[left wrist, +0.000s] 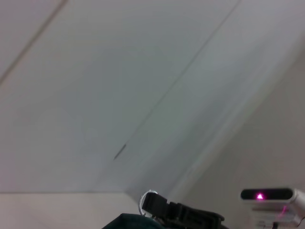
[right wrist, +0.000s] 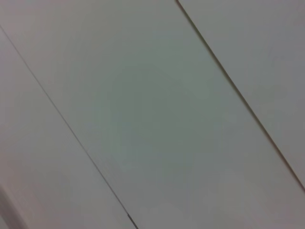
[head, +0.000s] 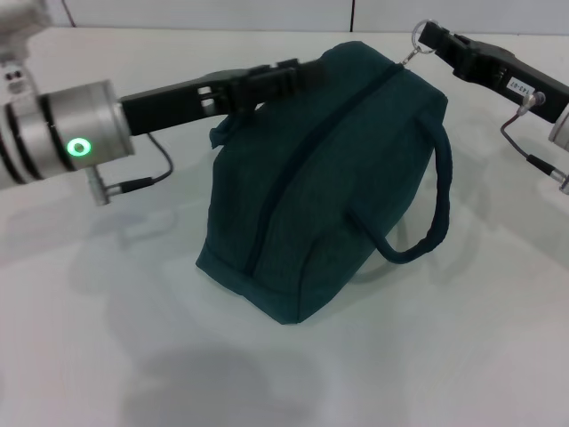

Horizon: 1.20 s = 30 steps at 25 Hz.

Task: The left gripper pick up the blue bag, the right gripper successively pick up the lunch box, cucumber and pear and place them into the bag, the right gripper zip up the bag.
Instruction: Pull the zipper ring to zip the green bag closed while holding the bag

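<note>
The blue bag [head: 329,178] stands on the white table with its zipper closed along the top. One loop handle [head: 427,213] hangs down its near side. My left gripper [head: 289,76] reaches in from the left and is shut on the bag's upper edge. My right gripper [head: 434,37] is at the bag's top right corner, shut on the silver ring pull [head: 416,41]. The left wrist view catches the right gripper [left wrist: 159,205], the ring pull [left wrist: 143,202] and a strip of the bag [left wrist: 126,222]. The lunch box, cucumber and pear are out of view.
The white table [head: 116,338] spreads around the bag. A grey cable [head: 151,178] loops under my left arm, and another cable [head: 524,151] hangs from my right arm. The right wrist view holds only pale panels [right wrist: 152,114].
</note>
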Tool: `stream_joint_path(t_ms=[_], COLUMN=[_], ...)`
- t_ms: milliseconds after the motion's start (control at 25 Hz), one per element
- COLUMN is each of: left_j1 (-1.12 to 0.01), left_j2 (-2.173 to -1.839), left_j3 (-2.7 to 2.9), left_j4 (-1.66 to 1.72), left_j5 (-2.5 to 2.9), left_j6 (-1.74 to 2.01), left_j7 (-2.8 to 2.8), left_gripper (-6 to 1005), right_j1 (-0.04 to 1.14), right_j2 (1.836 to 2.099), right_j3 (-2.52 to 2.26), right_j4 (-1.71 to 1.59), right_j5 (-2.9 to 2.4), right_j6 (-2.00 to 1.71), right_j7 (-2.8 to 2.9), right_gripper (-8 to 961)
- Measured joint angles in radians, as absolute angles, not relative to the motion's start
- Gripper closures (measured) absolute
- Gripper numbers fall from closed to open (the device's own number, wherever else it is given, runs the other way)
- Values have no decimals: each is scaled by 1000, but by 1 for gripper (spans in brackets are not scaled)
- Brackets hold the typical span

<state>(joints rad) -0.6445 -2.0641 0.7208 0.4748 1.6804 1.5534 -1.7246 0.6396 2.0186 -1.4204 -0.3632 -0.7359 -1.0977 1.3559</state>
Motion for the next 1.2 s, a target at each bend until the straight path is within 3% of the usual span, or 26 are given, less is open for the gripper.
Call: stream_joint_path(t_ms=[720,1000,1200], left_j1=[-699,-696,-695], left_j2=[-2081,-2085,-2085], left_j3=[784,782,785], left_j4=[507,515,515], left_j5=[1773,1750,1724], left_j6=[1466,1464,1470], left_j7=[-1798,-1795,-1794], left_gripper=[303,767,885], right_j1=[615,606,595], right_j2=[2019,2019,2018], right_j3=[-1393,-1393,-1391], right_j4=[-363,-363,-364], right_j5=[-733,-733,-733], right_j6=[-1147,-1159,-1174], right_j7=[1340,1336,1339], right_gripper=[858,856,854])
